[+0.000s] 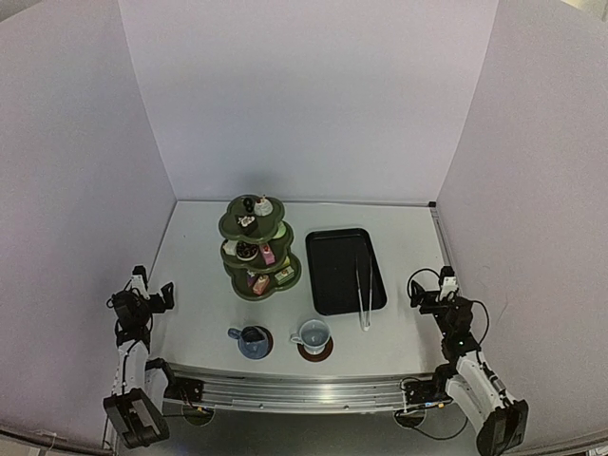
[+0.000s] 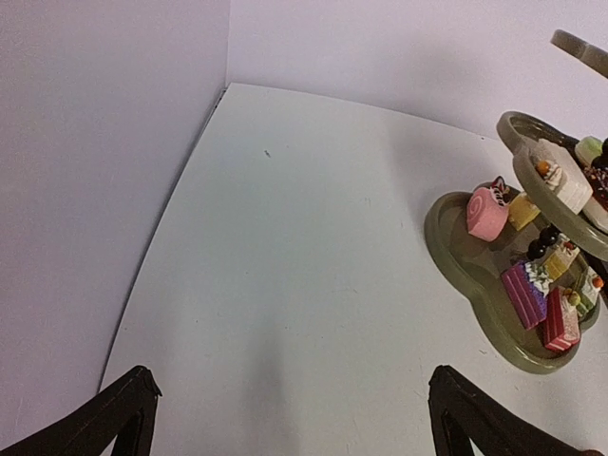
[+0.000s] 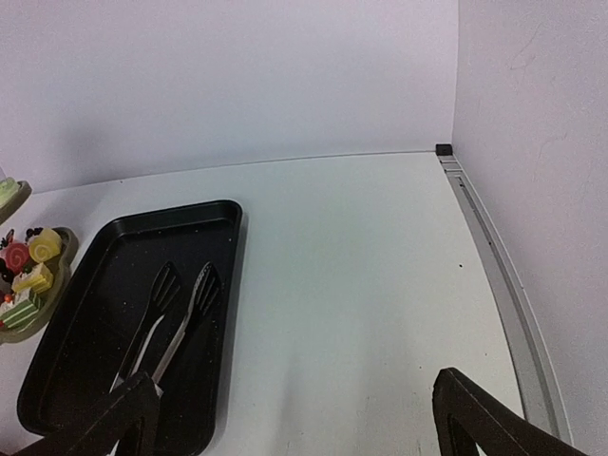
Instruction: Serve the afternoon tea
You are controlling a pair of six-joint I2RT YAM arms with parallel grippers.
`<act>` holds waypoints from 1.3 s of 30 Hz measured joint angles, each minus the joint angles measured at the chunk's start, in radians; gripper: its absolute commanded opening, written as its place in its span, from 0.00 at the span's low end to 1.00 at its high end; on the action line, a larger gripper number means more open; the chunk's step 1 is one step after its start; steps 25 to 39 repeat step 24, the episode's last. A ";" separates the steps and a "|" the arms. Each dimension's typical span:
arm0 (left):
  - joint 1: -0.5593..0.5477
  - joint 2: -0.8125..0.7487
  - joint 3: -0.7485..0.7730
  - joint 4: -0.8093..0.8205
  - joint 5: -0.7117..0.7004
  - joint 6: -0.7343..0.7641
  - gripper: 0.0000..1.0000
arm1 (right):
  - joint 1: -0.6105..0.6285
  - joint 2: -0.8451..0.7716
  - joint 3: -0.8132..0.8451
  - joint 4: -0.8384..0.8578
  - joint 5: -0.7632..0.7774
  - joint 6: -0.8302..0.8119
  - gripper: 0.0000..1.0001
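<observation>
1. The left gripper (image 1: 152, 296) hangs over the table's left edge with its jaws spread wide. It holds nothing and touches nothing.
2. The right gripper (image 1: 429, 290) sits near the right edge, jaws just as wide and empty. It is apart from the tray (image 1: 332, 280).
3. The stand (image 1: 228, 228) is upright at mid-table, left of the tray. Its long axis is vertical, and its three tiers narrow toward the top.
4. Small cakes (image 1: 258, 282) lie on all three tiers. In the left wrist view a pink roll (image 2: 486, 213) lies on the bottom tier's left lobe, with striped slices beside it.
5. The blue cup (image 1: 252, 340) stands on a saucer (image 1: 269, 342) near the front edge. Its handle points left.
6. The pale cup (image 1: 313, 333) stands on the second saucer (image 1: 315, 352) just right of the blue cup, and its handle also points left.
7. The tray's long axis runs near to far. The tongs (image 1: 364, 285) lie along its right side, and their near end reaches past the tray rim.
</observation>
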 measured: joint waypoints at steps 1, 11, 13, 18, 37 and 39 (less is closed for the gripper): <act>0.000 -0.005 0.000 -0.001 0.002 0.005 1.00 | 0.000 -0.021 -0.022 0.011 0.006 0.009 0.98; 0.001 -0.017 0.000 -0.083 -0.012 0.001 1.00 | 0.000 -0.238 -0.130 0.069 0.202 -0.012 0.98; 0.001 -0.017 0.000 -0.098 -0.011 -0.001 1.00 | 0.000 -0.248 -0.138 0.070 0.217 -0.012 0.98; 0.001 -0.017 0.000 -0.123 0.044 0.004 1.00 | 0.000 -0.224 -0.141 0.073 0.224 -0.012 0.98; 0.001 -0.019 0.000 -0.126 0.119 -0.016 1.00 | 0.000 -0.170 -0.141 0.074 0.224 -0.012 0.98; 0.001 -0.019 0.000 -0.126 0.119 -0.016 1.00 | 0.000 -0.170 -0.141 0.074 0.224 -0.012 0.98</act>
